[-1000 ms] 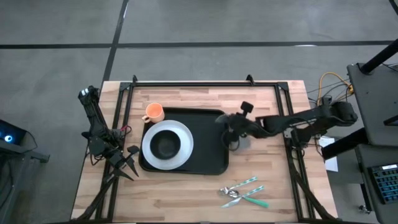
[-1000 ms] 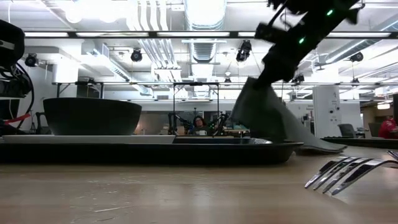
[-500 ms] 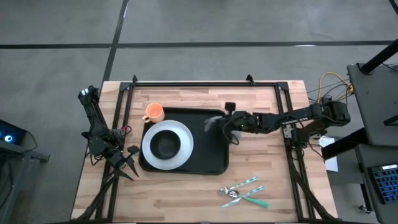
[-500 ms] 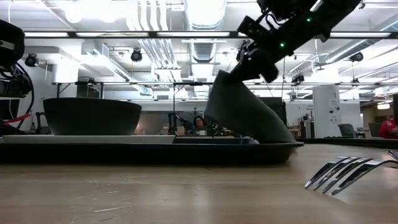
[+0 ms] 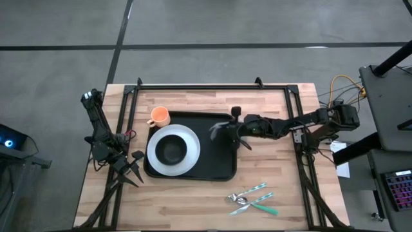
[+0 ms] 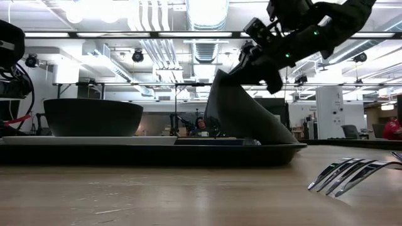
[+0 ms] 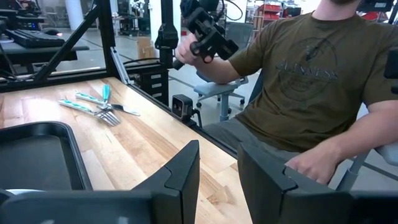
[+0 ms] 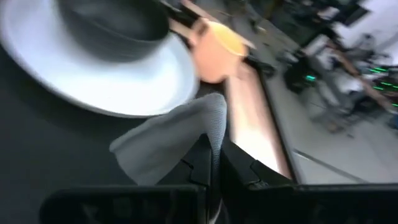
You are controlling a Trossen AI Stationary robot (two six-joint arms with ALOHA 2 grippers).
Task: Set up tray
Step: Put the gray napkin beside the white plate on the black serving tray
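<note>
- high view: a wooden tabletop (image 5: 193,200) seen from straight above. the black tray (image 5: 219,164) lies at its centre. on the tray's left half sits a white plate (image 5: 190,148) with a black bowl (image 5: 171,150) in the middle of it. an orange cup (image 5: 159,116) stands in the tray's far left corner. the right arm reaches in from the right, and the right end effector (image 5: 233,129) is over the tray's right half, clenched on a grey cloth napkin (image 5: 221,129). forks with green handles (image 5: 252,198) lie on the wood near the front right. the left arm is folded at the left edge, its left end effector (image 5: 131,169) off the tray's front left corner.
- low view: the tray (image 6: 251,154) sits flat on the tabletop; the bowl (image 6: 93,117) rises at left. the napkin (image 6: 242,116) hangs in a cone from the right end effector (image 6: 246,63), its lower edge down at the tray's floor. fork tines (image 6: 345,174) show at right.
- left wrist view: the left end effector (image 7: 217,177) has its fingers parted with nothing between them, over bare wood beside the tray's corner (image 7: 56,152). a seated person (image 7: 311,81) is beyond the tabletop edge.
- right wrist view: the right end effector (image 8: 214,165) pinches the napkin (image 8: 171,143) above the tray, with the plate (image 8: 112,78), bowl (image 8: 109,22) and cup (image 8: 214,53) beyond it.
</note>
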